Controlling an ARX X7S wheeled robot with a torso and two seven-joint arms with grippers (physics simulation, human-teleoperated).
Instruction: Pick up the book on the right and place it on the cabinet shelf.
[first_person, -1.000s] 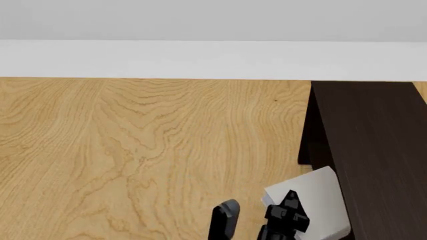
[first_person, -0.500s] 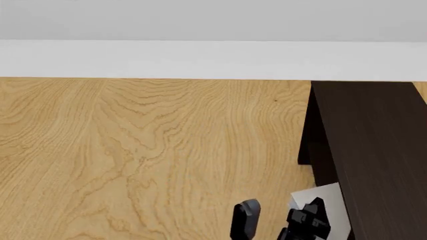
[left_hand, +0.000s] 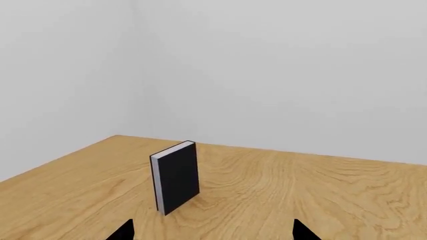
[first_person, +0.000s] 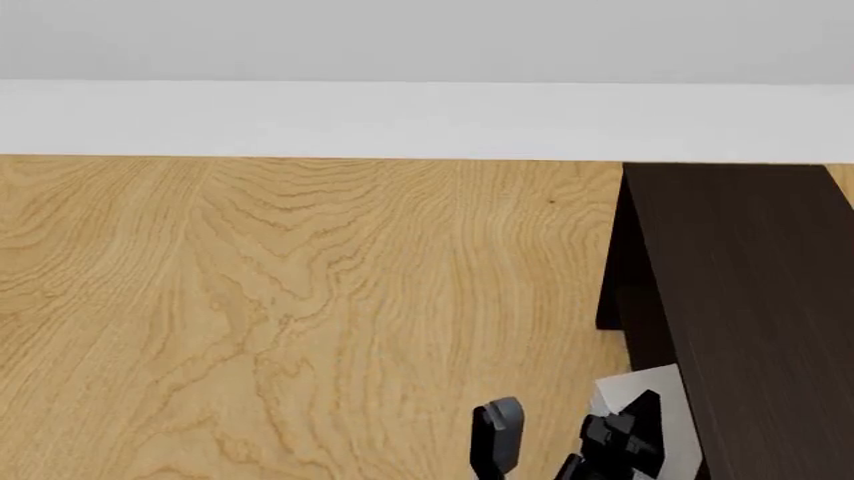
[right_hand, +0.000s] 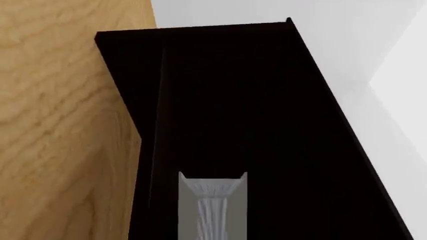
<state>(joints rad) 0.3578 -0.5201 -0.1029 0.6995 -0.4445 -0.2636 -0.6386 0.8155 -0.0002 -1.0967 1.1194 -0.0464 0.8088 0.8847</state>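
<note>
Book (first_person: 665, 425) sits pinched in the right gripper (first_person: 617, 440), now mostly tucked under the dark cabinet's (first_person: 747, 300) top, deeper than a second ago, so placement looks nearly done. Farther off, the left gripper's (left_hand: 212, 231) fingers stay spread before a black book (left_hand: 176, 177) standing on the table (first_person: 294, 300).
</note>
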